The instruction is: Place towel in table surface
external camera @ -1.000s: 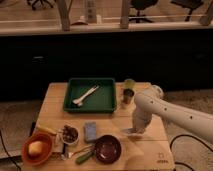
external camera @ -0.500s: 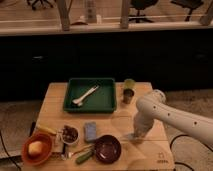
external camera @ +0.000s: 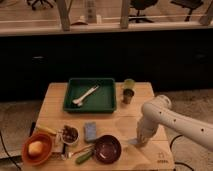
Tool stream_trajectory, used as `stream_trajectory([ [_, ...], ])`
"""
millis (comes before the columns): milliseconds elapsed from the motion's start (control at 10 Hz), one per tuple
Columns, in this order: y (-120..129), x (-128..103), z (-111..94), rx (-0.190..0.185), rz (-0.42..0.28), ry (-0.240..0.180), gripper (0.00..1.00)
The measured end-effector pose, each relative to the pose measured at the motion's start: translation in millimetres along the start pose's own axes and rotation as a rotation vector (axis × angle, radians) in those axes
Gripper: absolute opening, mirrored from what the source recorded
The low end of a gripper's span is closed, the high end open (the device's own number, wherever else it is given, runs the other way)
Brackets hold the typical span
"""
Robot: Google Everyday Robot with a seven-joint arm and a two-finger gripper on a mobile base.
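A small blue-grey folded towel (external camera: 90,131) lies flat on the wooden table (external camera: 131,116), in the front middle, just behind a dark purple bowl (external camera: 107,148). My white arm reaches in from the right. My gripper (external camera: 135,142) points down at the table's front right part, to the right of the purple bowl and well apart from the towel. Its tip is low, at or just above the wood.
A green tray (external camera: 91,95) with a pale utensil (external camera: 85,95) stands at the back. Two cups (external camera: 128,93) stand right of it. At the front left are an orange bowl (external camera: 37,148), a small bowl of dark food (external camera: 69,135) and a green item (external camera: 84,156).
My arm and gripper have moved a little toward the table's front right edge and down. The towel and the other things have not moved.
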Motion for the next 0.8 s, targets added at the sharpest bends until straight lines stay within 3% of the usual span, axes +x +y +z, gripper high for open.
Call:
stream_trajectory([
  [200,3,5,6,0.004,0.0,-0.016,0.1],
  [800,5,20,8,-0.004,0.01,-0.033,0.72],
])
